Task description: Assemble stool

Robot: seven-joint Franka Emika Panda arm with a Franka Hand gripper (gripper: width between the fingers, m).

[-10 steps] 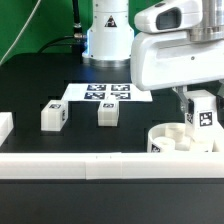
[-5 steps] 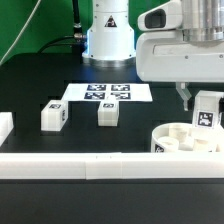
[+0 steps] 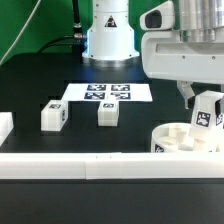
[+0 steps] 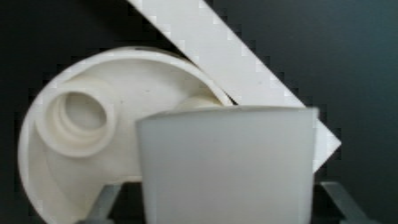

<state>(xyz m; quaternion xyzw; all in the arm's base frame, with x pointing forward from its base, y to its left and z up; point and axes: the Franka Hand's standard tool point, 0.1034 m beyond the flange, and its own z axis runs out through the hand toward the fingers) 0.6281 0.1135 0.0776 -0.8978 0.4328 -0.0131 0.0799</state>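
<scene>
Holding a leg (image 3: 207, 116) clamped in the end effector (image 3: 203, 103), I should square it over the seat (image 3: 176, 142) socket before lowering.

no words or numbers are showing legibly anywhere; only black-and-white square tags (image 3: 97, 90) of unreadable pattern are appearing, on the marker board (image 3: 72, 94), one loose leg (image 3: 53, 115), another loose leg (image 3: 107, 112), the third leg (image 3: 205, 114) and the seat (image 3: 182, 148).
</scene>
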